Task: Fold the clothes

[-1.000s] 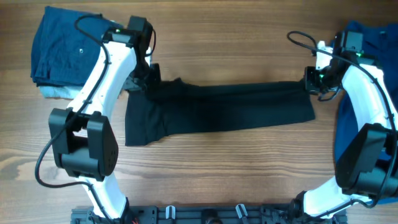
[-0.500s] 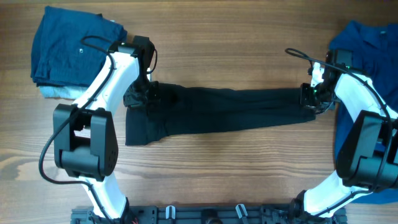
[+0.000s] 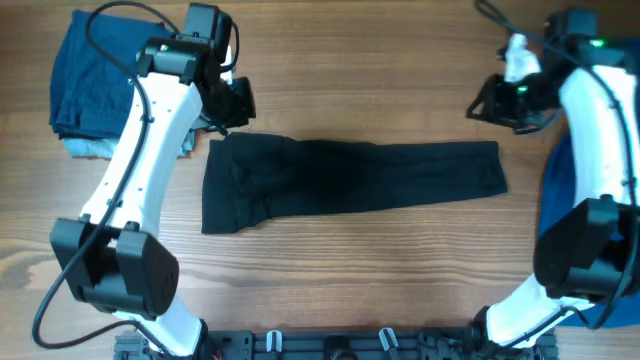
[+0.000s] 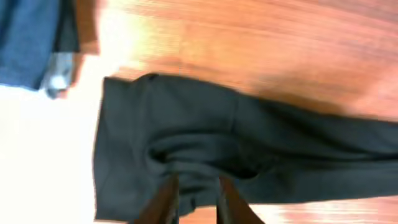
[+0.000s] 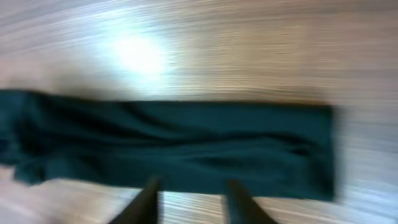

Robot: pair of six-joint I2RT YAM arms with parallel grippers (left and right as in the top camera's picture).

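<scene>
A pair of black trousers [image 3: 350, 182] lies folded lengthwise across the middle of the table, waist end at the left. It shows in the left wrist view [image 4: 249, 149] and the right wrist view [image 5: 180, 146]. My left gripper [image 3: 235, 103] is open and empty, lifted just beyond the garment's top left corner; its fingers [image 4: 194, 198] hover over the cloth. My right gripper [image 3: 482, 103] is open and empty, raised above and beyond the right end; its fingers [image 5: 191, 200] frame bare wood.
A folded stack of blue clothes [image 3: 95, 85] sits at the far left over a pale item. A pile of blue garments [image 3: 590, 200] lies at the right edge under the right arm. Wood table [image 3: 350, 280] around.
Both grippers have let go of the trousers' ends and risen away toward the far side. The trousers now lie flat and straight on the table.
</scene>
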